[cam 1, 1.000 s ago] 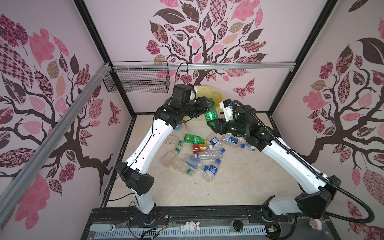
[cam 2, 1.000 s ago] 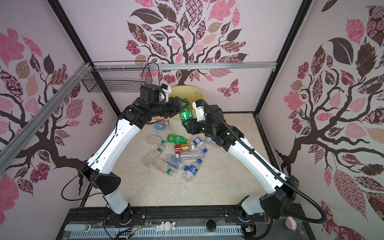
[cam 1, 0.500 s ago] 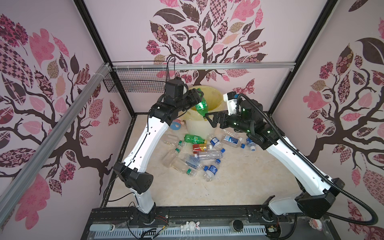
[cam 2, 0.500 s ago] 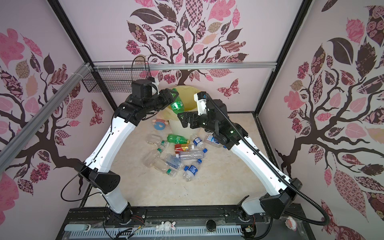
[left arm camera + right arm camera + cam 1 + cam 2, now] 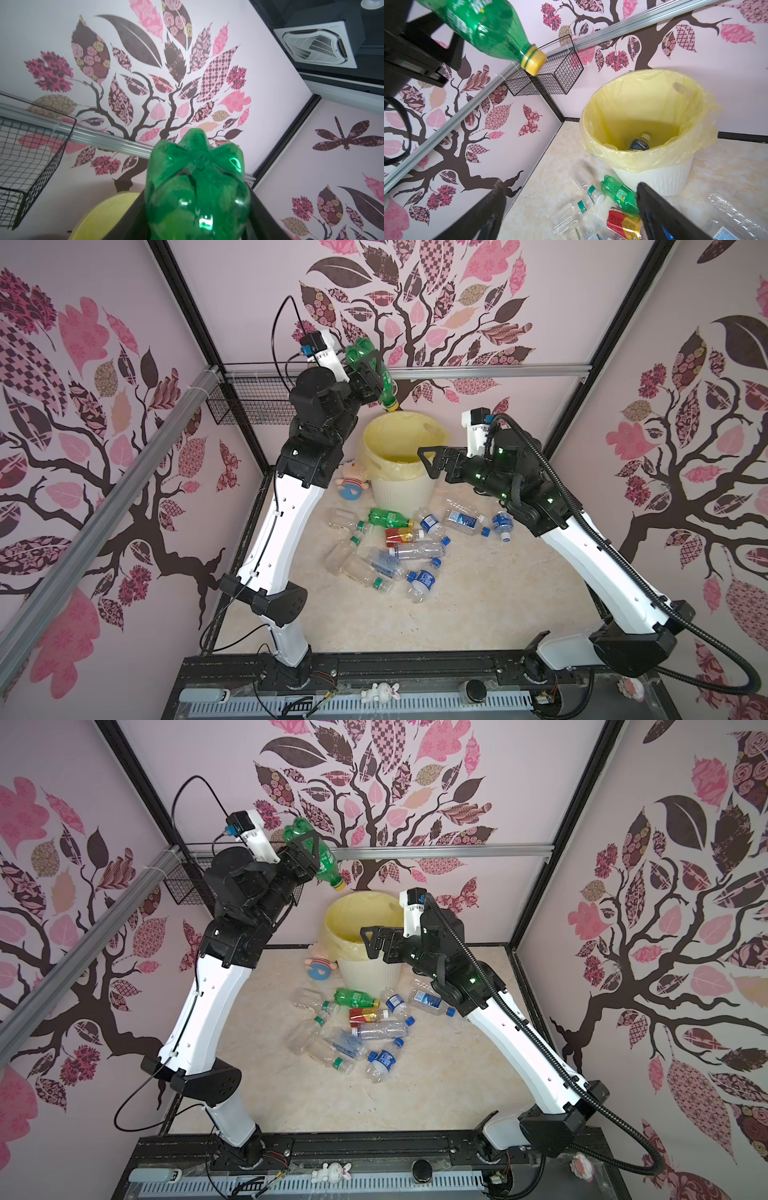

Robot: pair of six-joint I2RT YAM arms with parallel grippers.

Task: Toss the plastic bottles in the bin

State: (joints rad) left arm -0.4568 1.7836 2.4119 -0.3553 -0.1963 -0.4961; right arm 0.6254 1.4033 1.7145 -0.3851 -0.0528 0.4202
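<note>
My left gripper [image 5: 370, 375] [image 5: 197, 224] is shut on a green bottle [image 5: 365, 364] [image 5: 309, 851] [image 5: 197, 187] with a yellow cap. It holds the bottle high, tilted cap-down, above the far left rim of the bin [image 5: 399, 493] [image 5: 368, 975] [image 5: 654, 178]. My right gripper [image 5: 430, 456] [image 5: 370, 942] [image 5: 569, 193] stands open and empty over the bin's near right rim. One dark-labelled bottle [image 5: 638, 143] lies inside the bin. Several plastic bottles [image 5: 395, 547] [image 5: 361, 1029] lie heaped on the floor in front of the bin, among them a green one [image 5: 384, 517] and a red-labelled one [image 5: 401, 535].
A pink-and-blue plush doll [image 5: 351, 485] lies on the floor against the bin's left side. A black wire basket [image 5: 245, 406] hangs on the back left corner under an aluminium rail [image 5: 490, 369]. Patterned walls close in the cell on three sides.
The right gripper opened, let go of the green bottle and rose. The left arm carried the bottle up and back, above the bin.
</note>
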